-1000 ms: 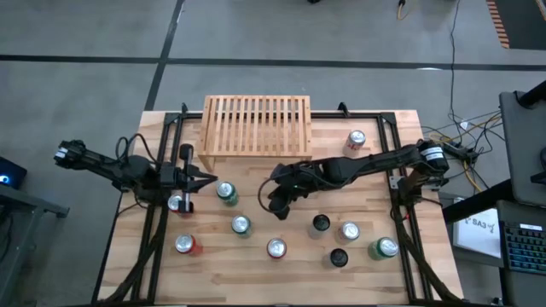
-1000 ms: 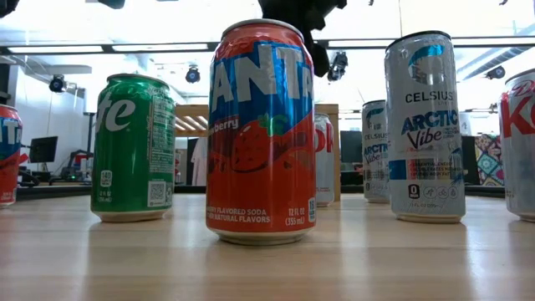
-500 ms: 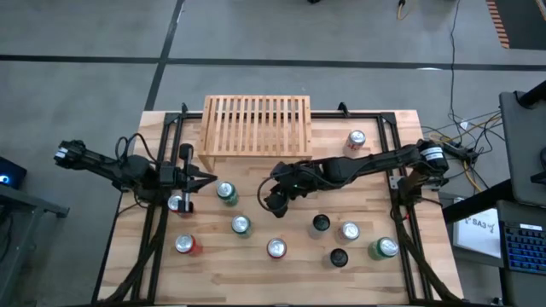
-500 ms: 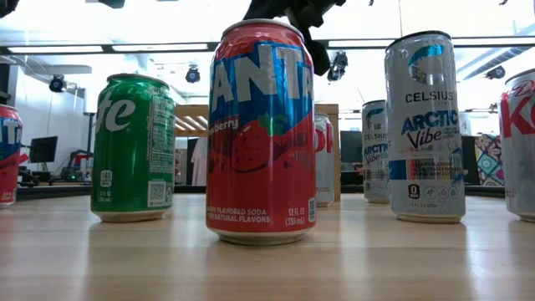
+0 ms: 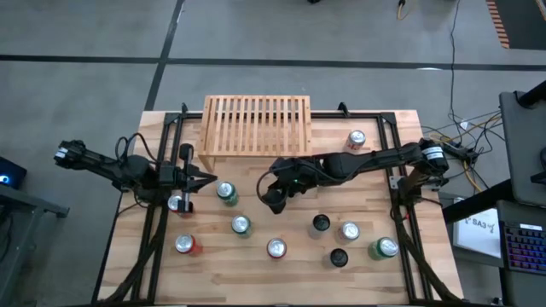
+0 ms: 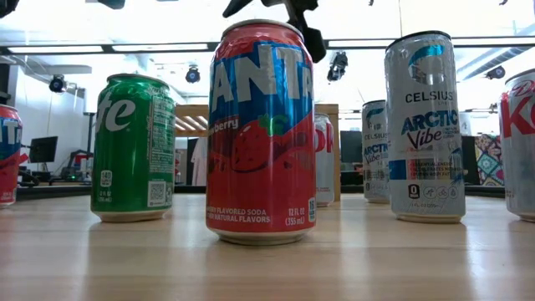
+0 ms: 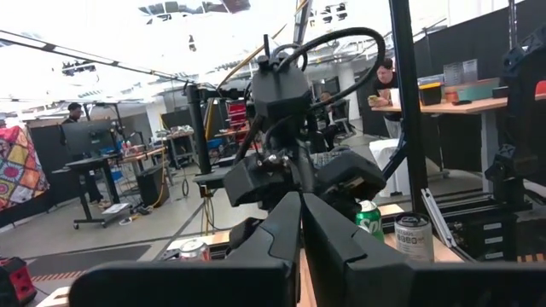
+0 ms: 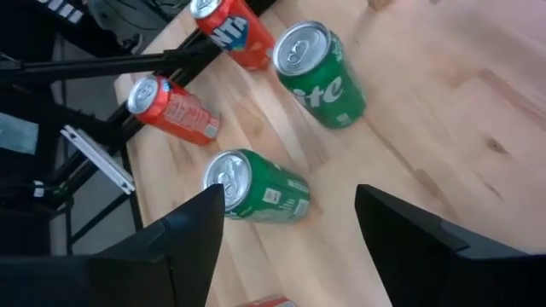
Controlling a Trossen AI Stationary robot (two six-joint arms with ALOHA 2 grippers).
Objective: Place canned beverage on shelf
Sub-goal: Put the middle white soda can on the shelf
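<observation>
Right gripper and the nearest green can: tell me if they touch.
Apart. The right wrist view shows the right gripper open, with bare tabletop between its fingers and the green can.

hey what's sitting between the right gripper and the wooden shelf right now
Nothing. In the high view the right gripper hangs open just in front of the shelf, with only bare tabletop between them.

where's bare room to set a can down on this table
The shelf top is bare. Free tabletop lies between the shelf and the lone can at the far right. The near half is crowded with cans; the open right gripper hangs over the middle, and the shut left gripper waits by the green can.
</observation>
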